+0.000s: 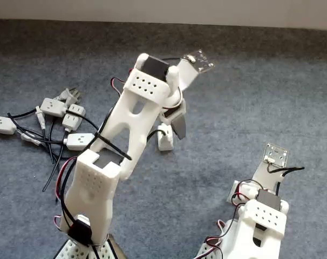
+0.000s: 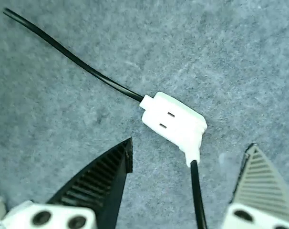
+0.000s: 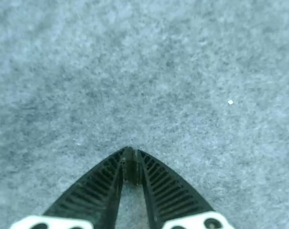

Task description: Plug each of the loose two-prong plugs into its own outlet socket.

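- The step in hand looks like a pick; the left gripper (image 2: 190, 143) hovers with its fingers spread wide above a white plastic outlet socket (image 2: 173, 119) and grasps nothing.
- This socket lies flat on the grey carpet-like tabletop (image 3: 135, 71), its two slots facing up; a thin black cable (image 2: 77, 64) runs out of it; a white plug is plugged into it.
- In the high view it lies near the middle; the heap of white plugs and sockets (image 1: 61, 116) is well apart from it at 9 o'clock, and a white two-prong plug (image 1: 70, 97) lies at the heap's 12 o'clock edge.
- The right gripper (image 3: 130, 164) is pressed together and empty above bare tabletop, at about 5 o'clock from the socket.
- I judge one pair is joined.
- The next move calls for lowering the left gripper so that the fingers come to both sides of the socket's body, not on the cable; then closing firmly.
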You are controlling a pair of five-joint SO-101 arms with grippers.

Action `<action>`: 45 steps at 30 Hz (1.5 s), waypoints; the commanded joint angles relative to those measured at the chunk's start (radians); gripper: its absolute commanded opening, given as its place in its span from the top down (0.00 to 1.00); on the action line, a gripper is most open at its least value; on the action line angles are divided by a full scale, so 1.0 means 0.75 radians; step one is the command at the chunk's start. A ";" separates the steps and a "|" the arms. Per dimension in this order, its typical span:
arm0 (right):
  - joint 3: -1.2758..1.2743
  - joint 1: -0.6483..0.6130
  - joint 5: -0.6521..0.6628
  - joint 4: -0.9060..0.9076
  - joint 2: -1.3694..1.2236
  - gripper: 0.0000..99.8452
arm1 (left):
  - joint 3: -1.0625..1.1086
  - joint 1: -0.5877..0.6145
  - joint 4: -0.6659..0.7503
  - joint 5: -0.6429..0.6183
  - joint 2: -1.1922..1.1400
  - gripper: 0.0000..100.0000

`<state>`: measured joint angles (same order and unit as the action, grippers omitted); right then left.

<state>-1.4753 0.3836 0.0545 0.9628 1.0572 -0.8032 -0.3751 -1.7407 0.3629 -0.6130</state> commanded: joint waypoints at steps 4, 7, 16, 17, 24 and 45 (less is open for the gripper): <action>0.007 -0.015 0.012 -0.015 0.001 0.99 | 0.005 0.028 0.045 -0.616 0.017 0.65; 0.007 -0.015 0.012 -0.015 0.001 0.99 | 0.007 0.058 0.047 -0.947 0.015 0.65; 0.007 -0.013 0.012 -0.015 0.001 0.99 | -0.001 0.152 0.041 -1.215 -0.261 0.65; 0.007 -0.013 0.012 -0.015 0.001 0.99 | -0.003 0.148 0.041 -1.217 -0.296 0.65; 0.007 -0.013 0.012 -0.015 0.001 0.99 | -0.003 0.042 0.051 -1.215 -0.347 0.67; 0.007 -0.013 0.012 -0.015 0.003 0.99 | -0.073 0.054 0.133 -1.211 -0.502 0.91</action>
<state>-1.4753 0.3836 0.0545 0.9628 1.0572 -0.8324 -0.3629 -1.6349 -0.5470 -0.9889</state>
